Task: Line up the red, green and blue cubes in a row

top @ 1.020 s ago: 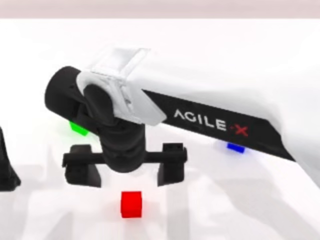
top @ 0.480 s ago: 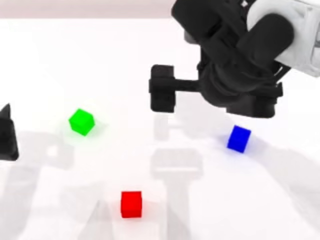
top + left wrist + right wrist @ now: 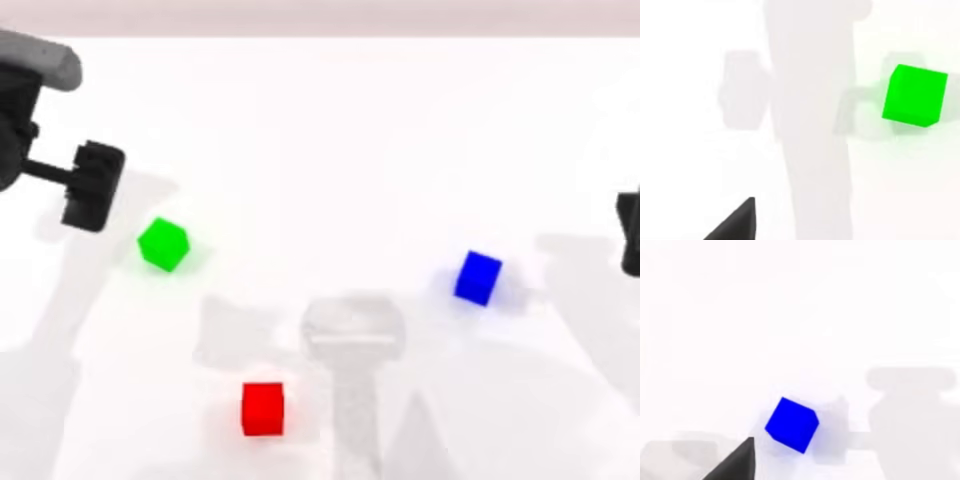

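Down at the near edge of the white table [image 3: 330, 150], left of centre, sits the red cube [image 3: 263, 408] — squared up to the camera and all by itself. Nothing is touching it, and neither gripper is anywhere close.

Further back, over on the right, is the blue cube [image 3: 478, 277], turned a bit so one corner points forward. The right wrist view catches it too, resting free on the table with just a dark fingertip [image 3: 735, 462] poking into the picture short of it. The right gripper [image 3: 630, 232] is only a black sliver at the right edge of the top view, well apart from the blue cube — can't tell whether its fingers are spread or closed.

Slightly further back on the left is the green cube [image 3: 163, 244], also rotated a little. The left gripper [image 3: 92, 186] hangs just behind and to the left of it, near but not touching, with nothing in its grasp. Only one black finger block shows, so again I can't tell if it's spread or closed.

So the three cubes form a wide triangle, well apart from each other.
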Controlling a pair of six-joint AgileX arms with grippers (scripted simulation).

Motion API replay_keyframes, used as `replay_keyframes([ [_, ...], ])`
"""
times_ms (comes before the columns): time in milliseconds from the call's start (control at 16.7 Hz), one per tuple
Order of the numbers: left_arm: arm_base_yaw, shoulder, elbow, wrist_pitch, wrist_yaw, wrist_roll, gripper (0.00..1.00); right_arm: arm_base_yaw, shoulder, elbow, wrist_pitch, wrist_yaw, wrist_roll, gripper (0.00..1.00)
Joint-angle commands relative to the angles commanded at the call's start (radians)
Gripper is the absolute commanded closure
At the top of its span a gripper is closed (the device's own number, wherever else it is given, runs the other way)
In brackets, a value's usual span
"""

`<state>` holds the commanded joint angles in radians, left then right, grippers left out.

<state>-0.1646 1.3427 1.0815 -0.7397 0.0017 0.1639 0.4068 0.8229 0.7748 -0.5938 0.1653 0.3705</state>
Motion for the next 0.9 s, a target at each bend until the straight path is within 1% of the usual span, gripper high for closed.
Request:
replay_keyframes([
  [180, -0.032, 0.271, 0.217, -0.155, -0.001, 0.032, 0.0, -0.134, -0.289, -0.282, 0.165, -0.029, -0.131, 0.0],
  [480, -0.074, 0.621, 0.514, -0.347, -0.001, 0.074, 0.0, -0.302, -0.622, -0.615, 0.419, -0.101, -0.291, 0.0],
  [720, -0.094, 0.783, 0.659, -0.432, 0.0, 0.093, 0.0, -0.382, -0.787, -0.751, 0.564, -0.153, -0.359, 0.0],
  [780, -0.097, 0.802, 0.68, -0.443, 0.001, 0.096, 0.0, -0.391, -0.81, -0.766, 0.583, -0.161, -0.367, 0.0],
  [900, -0.098, 0.812, 0.691, -0.448, 0.001, 0.097, 0.0, -0.397, -0.823, -0.775, 0.594, -0.165, -0.37, 0.0],
])
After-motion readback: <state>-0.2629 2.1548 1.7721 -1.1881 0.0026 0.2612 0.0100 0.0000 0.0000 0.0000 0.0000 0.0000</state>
